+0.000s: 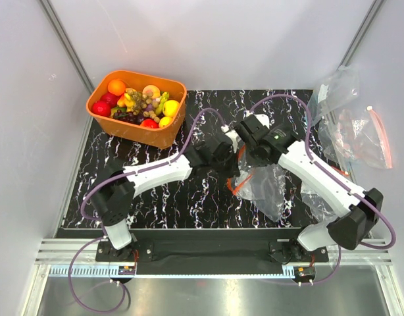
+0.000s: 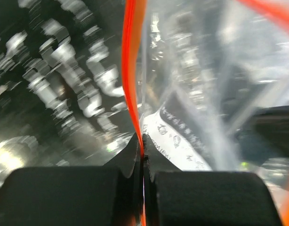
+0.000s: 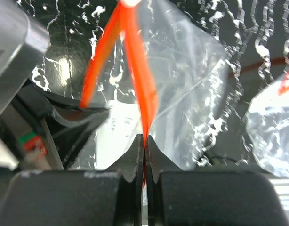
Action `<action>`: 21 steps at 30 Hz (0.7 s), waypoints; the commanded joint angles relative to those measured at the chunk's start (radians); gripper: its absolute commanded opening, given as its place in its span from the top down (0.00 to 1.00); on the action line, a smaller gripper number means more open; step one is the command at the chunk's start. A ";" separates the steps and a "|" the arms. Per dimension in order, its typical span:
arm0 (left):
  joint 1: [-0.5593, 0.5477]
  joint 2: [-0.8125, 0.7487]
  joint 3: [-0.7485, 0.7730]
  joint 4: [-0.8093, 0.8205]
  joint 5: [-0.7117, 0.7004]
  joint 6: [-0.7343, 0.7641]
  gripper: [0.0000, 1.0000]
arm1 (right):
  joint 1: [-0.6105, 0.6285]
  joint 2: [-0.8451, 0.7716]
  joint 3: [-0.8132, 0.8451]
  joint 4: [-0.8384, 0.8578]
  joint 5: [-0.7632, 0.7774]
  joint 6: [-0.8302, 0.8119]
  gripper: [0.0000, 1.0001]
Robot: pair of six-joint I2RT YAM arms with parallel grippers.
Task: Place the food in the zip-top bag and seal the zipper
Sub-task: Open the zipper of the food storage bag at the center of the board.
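The small clear zip-top bag (image 1: 264,187) hangs at the middle of the mat between both arms. Its orange-red zipper (image 1: 237,172) runs down its left edge. My left gripper (image 1: 233,164) is shut on one lip of the zipper (image 2: 131,80), with the white printed label (image 2: 180,146) just behind the jaws. My right gripper (image 1: 243,157) is shut on the other lip of the zipper (image 3: 140,89), and the bag (image 3: 187,94) spreads beyond it. The mouth is parted between the two lips. The food (image 1: 137,102) lies in the orange basket (image 1: 146,133) at the back left.
A larger clear bag with a thin pink-red strip (image 1: 360,135) and another clear bag (image 1: 333,89) lie at the back right. The black marbled mat (image 1: 156,197) covers the table. Grey walls close in both sides.
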 commanded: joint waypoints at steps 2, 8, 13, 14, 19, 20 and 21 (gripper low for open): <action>0.024 -0.049 -0.085 -0.012 -0.135 0.031 1.00 | 0.005 -0.009 -0.048 0.172 -0.003 -0.019 1.00; 0.041 -0.058 -0.123 -0.115 -0.325 0.057 1.00 | 0.005 -0.040 -0.118 0.248 0.035 -0.006 1.00; 0.045 -0.064 -0.125 -0.103 -0.349 0.060 1.00 | 0.006 -0.048 -0.126 0.258 0.015 -0.002 0.98; 0.045 -0.073 -0.125 -0.095 -0.347 0.060 1.00 | 0.005 -0.051 -0.129 0.265 0.012 -0.003 0.97; 0.053 -0.121 -0.109 -0.066 -0.306 0.082 0.45 | 0.005 -0.043 -0.125 0.297 0.009 -0.015 0.95; 0.059 -0.136 -0.105 -0.069 -0.295 0.085 0.41 | 0.005 -0.031 -0.119 0.303 0.015 -0.018 0.95; 0.076 -0.147 -0.100 -0.072 -0.274 0.086 0.37 | 0.005 -0.025 -0.117 0.306 0.027 -0.019 0.95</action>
